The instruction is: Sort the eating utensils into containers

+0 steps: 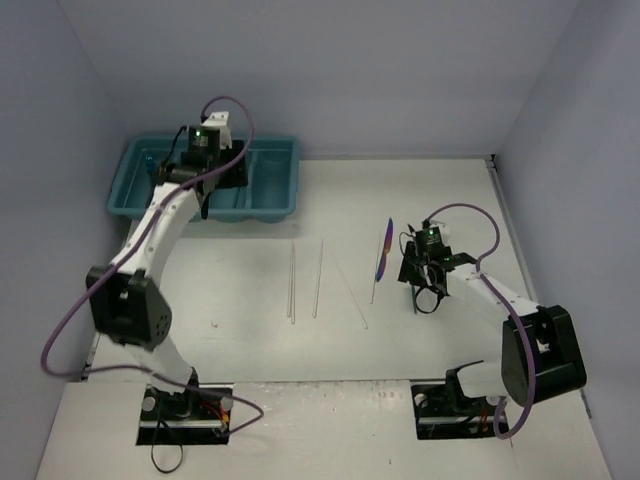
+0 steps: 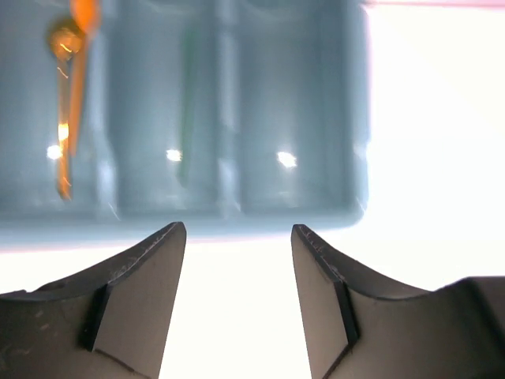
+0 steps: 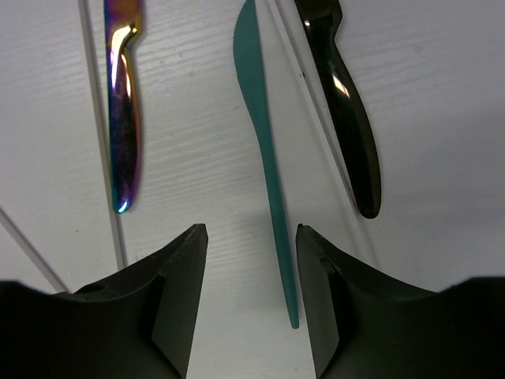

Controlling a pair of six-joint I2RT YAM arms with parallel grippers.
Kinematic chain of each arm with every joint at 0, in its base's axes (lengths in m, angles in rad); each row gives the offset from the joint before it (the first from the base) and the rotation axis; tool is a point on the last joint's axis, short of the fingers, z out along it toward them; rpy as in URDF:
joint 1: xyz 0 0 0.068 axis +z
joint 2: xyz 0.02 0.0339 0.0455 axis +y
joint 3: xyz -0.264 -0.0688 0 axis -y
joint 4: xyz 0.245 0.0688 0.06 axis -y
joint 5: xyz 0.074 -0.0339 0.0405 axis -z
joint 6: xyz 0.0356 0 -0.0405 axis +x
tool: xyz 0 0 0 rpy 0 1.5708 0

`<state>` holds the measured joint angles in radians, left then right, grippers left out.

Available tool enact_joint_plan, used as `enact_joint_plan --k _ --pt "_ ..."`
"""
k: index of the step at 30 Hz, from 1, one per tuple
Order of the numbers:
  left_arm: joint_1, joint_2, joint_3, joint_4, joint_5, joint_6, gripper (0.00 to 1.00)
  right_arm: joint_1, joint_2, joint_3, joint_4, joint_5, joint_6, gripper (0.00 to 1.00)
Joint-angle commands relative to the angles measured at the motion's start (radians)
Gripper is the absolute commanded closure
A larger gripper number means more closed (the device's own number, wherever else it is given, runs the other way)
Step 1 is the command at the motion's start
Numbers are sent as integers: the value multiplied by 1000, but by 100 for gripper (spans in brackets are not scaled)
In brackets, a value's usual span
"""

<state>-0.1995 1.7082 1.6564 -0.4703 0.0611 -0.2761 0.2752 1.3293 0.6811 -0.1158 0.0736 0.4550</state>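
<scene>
Right wrist view: right gripper point(image 3: 250, 230) spread and empty over the near end of a teal knife point(image 3: 268, 174) flat on the table point(image 3: 442, 95), with an iridescent purple handle point(image 3: 122, 118) to its left and a black handle point(image 3: 351, 118) to its right. Left gripper point(image 2: 238, 229) likewise spread, holding nothing, at the edge of the teal tray point(image 2: 351, 118) far left, orange utensil point(image 2: 71, 103) inside one compartment. Thin pale sticks point(image 1: 292, 280) loose at table centre.

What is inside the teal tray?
The left wrist view shows an orange utensil in one compartment and a green utensil in the next. From above, the left arm hides part of the tray.
</scene>
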Motion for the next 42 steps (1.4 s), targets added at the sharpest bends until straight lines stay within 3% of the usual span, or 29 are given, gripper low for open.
enact_joint_plan --k 1,12,15,18,22,25,33,42 --pt "-109 -242 -206 112 33 -44 47 -6 49 21 29 49 15 57" --pt "-299 -505 -562 113 -3 -145 47 -7 163 8 60 67 37 63" --pt "-339 -552 -630 114 -15 -184 47 -6 179 1 69 71 42 69" --pt "-367 -560 -656 117 -17 -214 47 -6 189 -5 81 72 45 83" --pt "-416 -537 -656 128 -24 -245 47 -5 189 -6 81 72 45 100" --pt "-468 -512 -636 146 -51 -259 47 -7 149 2 80 32 43 100" --pt "-605 -423 -529 221 -76 -289 47 0 -167 69 81 -145 97 100" --pt "-754 -305 -413 377 -74 -319 47 25 -307 153 81 -292 167 100"
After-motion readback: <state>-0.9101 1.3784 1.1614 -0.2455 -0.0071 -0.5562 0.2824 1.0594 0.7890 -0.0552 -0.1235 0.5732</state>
